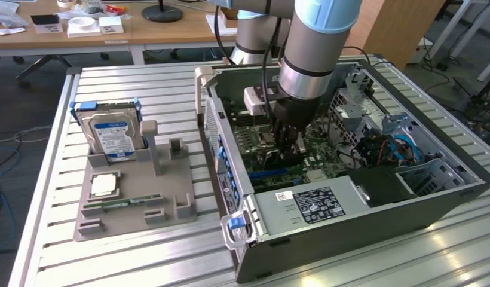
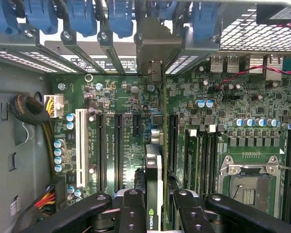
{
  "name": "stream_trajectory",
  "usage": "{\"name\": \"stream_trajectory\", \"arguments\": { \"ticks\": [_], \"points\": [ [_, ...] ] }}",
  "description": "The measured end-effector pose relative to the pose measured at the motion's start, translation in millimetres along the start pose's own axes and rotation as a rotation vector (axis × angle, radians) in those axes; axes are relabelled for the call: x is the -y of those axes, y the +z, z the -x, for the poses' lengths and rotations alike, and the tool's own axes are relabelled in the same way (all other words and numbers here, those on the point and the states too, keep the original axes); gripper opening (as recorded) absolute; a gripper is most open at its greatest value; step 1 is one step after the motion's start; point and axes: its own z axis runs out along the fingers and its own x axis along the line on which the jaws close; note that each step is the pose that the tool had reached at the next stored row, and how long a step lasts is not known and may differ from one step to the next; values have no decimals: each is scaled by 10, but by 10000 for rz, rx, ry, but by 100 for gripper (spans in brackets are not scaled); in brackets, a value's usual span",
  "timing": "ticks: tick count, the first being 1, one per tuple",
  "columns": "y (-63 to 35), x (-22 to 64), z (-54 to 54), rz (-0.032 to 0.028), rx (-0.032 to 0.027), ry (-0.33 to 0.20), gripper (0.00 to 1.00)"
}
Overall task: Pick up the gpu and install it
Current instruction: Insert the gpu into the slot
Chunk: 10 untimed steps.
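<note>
The slatted tabletop [image 1: 54, 251] carries the opened computer case [image 1: 373, 221], and my arm [image 1: 309, 54] reaches down into it above the motherboard [image 2: 121, 97]. The gpu [image 2: 154, 179] stands edge-on over the expansion slots [image 2: 117, 145], with the jaws closed narrowly on it. I judge it light, stiff and fragile, best pinched by its bare edges.
</note>
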Motion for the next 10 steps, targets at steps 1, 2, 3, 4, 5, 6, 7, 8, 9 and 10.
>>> {"name": "stream_trajectory", "arguments": {
  "ticks": [1,2,3,4,5,6,7,8,9,10],
  "points": [
    [5,0,-1,0,1,-2,27],
    [14,0,-1,0,0,-2,27],
    [26,0,-2,0,0,-2,27],
    [36,0,-2,1,-1,-3,27],
    [45,-1,-2,1,0,-4,27],
    [53,-1,-3,1,-1,-3,27],
    [59,-2,-3,0,-1,-3,27],
    [63,-2,-3,1,-2,-2,27],
    [64,-3,-3,2,-4,-2,27],
    [66,-2,-3,2,-3,-2,27]
  ]
}}
